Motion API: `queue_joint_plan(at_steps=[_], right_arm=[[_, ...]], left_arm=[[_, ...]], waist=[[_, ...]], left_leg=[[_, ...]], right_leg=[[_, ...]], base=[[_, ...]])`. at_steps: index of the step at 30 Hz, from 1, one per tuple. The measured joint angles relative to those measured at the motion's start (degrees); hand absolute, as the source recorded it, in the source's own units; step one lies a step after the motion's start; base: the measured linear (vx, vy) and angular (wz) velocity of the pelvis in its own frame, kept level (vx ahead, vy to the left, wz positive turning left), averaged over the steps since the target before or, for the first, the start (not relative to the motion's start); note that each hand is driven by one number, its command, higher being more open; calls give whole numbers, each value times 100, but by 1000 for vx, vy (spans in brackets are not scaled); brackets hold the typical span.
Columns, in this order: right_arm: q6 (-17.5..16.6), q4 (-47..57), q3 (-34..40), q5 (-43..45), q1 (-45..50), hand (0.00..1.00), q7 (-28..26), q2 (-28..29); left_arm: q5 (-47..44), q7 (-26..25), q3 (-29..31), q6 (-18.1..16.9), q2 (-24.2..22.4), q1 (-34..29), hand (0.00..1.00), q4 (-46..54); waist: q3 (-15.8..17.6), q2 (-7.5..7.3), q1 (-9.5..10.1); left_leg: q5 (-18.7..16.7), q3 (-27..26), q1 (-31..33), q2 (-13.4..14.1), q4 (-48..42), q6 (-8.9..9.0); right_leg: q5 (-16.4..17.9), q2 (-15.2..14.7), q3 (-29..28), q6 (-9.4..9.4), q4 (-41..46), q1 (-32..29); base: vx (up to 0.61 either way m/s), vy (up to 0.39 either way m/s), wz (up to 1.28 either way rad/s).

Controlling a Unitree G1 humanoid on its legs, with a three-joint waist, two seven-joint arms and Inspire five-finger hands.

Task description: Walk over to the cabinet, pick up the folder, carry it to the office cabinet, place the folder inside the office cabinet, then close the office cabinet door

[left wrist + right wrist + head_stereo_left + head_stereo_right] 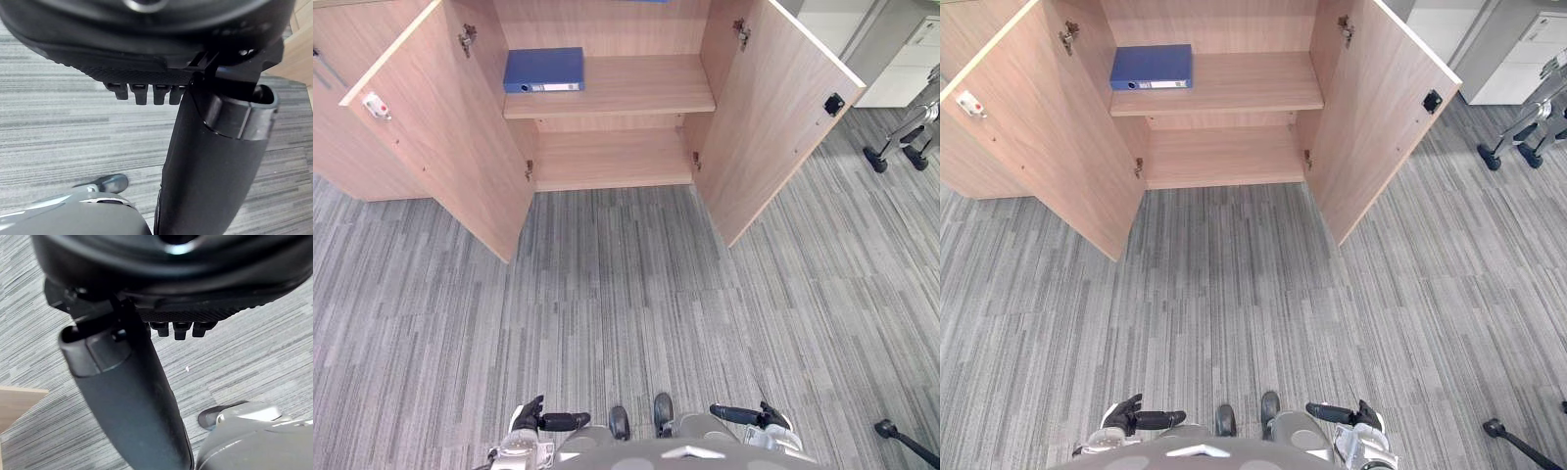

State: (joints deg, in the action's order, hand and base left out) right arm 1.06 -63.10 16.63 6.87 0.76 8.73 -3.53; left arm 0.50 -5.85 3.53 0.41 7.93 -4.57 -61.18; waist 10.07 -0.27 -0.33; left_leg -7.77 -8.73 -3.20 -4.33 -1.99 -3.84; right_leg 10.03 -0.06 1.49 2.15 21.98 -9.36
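A blue folder [544, 70] lies flat on the left side of the upper shelf [636, 96] inside a light wooden cabinet straight ahead. Both cabinet doors stand wide open: the left door [440, 137] and the right door [773, 117] angle out toward me. My left hand [548, 421] and right hand [744, 415] hang low by my body, well short of the cabinet. Each is open and holds nothing. The left wrist view shows my left hand [215, 161] over grey carpet, and the right wrist view shows my right hand [132, 401] the same.
Striped grey carpet [626, 294] stretches between me and the cabinet. A white cabinet [901, 59] and black wheeled legs [899, 149] stand at the far right. Another black leg [906, 441] lies on the floor at the near right.
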Motion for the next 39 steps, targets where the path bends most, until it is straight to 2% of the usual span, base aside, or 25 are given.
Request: queue_joint_plan(at_steps=[2,3,4,6,8,9,11,12,13,15,16,17,19,20,23,26,27,28,31,32,34,35,36,37,39], right_arm=[[-18,173,0,6,0,100,-4,34],[-42,263,-1,12,3,100,-2,65],[-71,274,0,16,7,100,-1,79],[-139,281,0,23,-10,100,-2,84],[-183,341,0,51,-8,100,-8,84],[-182,369,-1,54,2,100,-3,84],[-177,352,19,117,50,100,-7,102],[-170,357,16,120,41,100,-10,57],[-176,369,17,117,38,100,3,72],[-172,400,-4,141,44,100,-6,86],[-155,460,-70,201,82,100,0,108],[-162,547,-226,224,133,100,1,121],[-160,586,-423,227,130,100,1,133],[-162,617,-507,231,119,100,0,140],[-154,626,-464,287,85,100,3,214],[-153,651,-406,366,131,100,23,254],[-153,665,-386,445,180,100,23,249],[-151,657,-378,444,174,100,23,242],[-125,612,-375,447,242,100,20,463],[-122,607,-377,446,257,100,13,500],[-123,614,-424,444,211,100,1,543],[-129,642,-477,441,158,100,-37,550],[-135,669,-508,441,140,100,-72,561],[-155,740,-515,441,98,100,-111,584],[-213,738,-544,440,33,100,-112,539]], left_arm=[[-1,-2,3,4,-18,48,100,2],[-1,0,17,10,-5,74,100,4],[-1,-9,26,11,-5,94,100,26],[0,-4,87,9,-25,89,100,29],[2,-4,217,14,-80,78,100,24],[4,3,231,10,-86,41,100,25],[5,5,282,7,-87,-30,100,-5],[25,16,364,-11,-167,-33,100,-4],[15,70,498,-44,-218,-38,100,4],[8,78,764,-49,-305,-64,100,34],[7,81,969,-75,-376,-99,100,138],[3,90,1123,-126,-421,-109,100,265],[-12,112,1169,-133,-436,-111,100,390],[-54,108,1255,-160,-471,-117,100,492],[-61,121,1310,-225,-525,-109,100,603],[-48,122,1304,-278,-516,-108,100,629],[-12,83,1247,-290,-527,-111,100,607],[-4,87,1254,-291,-541,-108,100,587],[10,95,1258,-276,-317,-76,100,493],[10,71,1263,-270,-300,-79,100,443],[11,40,1257,-245,-271,-81,100,354],[13,6,1199,-222,-266,-88,100,349],[16,-2,1128,-213,-246,-89,100,344],[21,1,1030,-204,-220,-68,100,325],[20,-5,845,-206,-185,-52,100,233]], waist=[[69,28,-7],[138,12,-18],[160,24,-14],[163,27,-5],[178,69,-28],[166,78,-59],[127,19,-111],[120,139,-97],[126,157,-95],[121,187,-87],[122,184,-88],[137,188,-70],[153,168,40],[154,155,119],[163,139,234],[151,83,269],[104,124,269],[82,152,280],[-152,-237,296],[-199,-275,326],[-235,-303,325],[-241,-257,318],[-232,-209,302],[-232,-209,277],[-210,-149,245]], left_leg=[[-63,114,-116,-15,-71,-56],[-132,249,-239,-33,-90,-150],[-225,387,-340,-16,-118,-162],[-346,529,-474,64,-113,-152],[-472,646,-610,191,-88,-77],[-554,729,-697,269,-58,41],[-710,821,-956,362,-70,308],[-741,770,-956,468,-216,445],[-703,629,-833,477,-679,651],[-583,442,-554,526,-1680,851],[-464,277,-69,661,-2976,919],[-543,-11,406,938,-4221,865],[-666,-353,934,1342,-5270,721],[-752,-546,1178,1505,-5373,689],[-965,-856,1571,1607,-4660,714],[-892,-965,1676,1385,-3327,752],[-383,-881,1693,1244,-2261,760],[75,-826,1717,1233,-2104,642],[-390,-1144,1574,949,-2222,511],[-523,-1240,1459,912,-2254,493],[-712,-1449,1129,855,-2202,402],[-809,-1478,928,844,-2109,370],[-856,-1487,856,842,-2068,369],[-894,-1491,671,817,-1961,354],[-892,-1497,195,782,-1606,355]], right_leg=[[17,-58,5,19,1074,-410],[176,-86,2,-8,1639,-630],[423,-82,8,-20,1787,-704],[536,-20,37,-42,1574,-842],[497,83,35,-68,1008,-986],[340,175,18,-58,529,-1032],[-323,185,55,-279,185,-916],[-302,234,144,-350,193,-796],[-218,225,154,-468,157,-644],[-181,210,116,-514,-73,-271],[-97,207,48,-575,-314,104],[86,218,-12,-595,-434,407],[229,236,-81,-640,-472,733],[270,202,-197,-638,-539,916],[345,-20,-412,-578,-709,1318],[436,-318,-494,-424,-843,1582],[565,-406,-558,-215,-970,1671],[650,-410,-636,-125,-983,1688],[725,-793,-859,15,-775,1637],[720,-846,-944,25,-591,1621],[649,-892,-1117,147,307,1345],[456,-855,-1135,437,1339,852],[473,-823,-1135,493,1873,566],[657,-768,-1069,425,2712,96],[877,-703,-715,173,3100,-282]], base=[[110,105,31],[180,66,51],[198,41,51],[247,-25,39],[324,-77,34],[320,-97,40],[519,-173,47],[622,-214,33],[508,-173,14],[387,-127,13],[523,-134,21],[487,-116,16],[364,-42,-16],[291,11,-42],[287,94,-52],[263,158,-33],[310,223,-37],[401,285,-37],[345,261,-26],[426,332,-43],[361,294,-54],[337,312,-57],[397,321,-40],[336,148,-15],[345,59,-1]])
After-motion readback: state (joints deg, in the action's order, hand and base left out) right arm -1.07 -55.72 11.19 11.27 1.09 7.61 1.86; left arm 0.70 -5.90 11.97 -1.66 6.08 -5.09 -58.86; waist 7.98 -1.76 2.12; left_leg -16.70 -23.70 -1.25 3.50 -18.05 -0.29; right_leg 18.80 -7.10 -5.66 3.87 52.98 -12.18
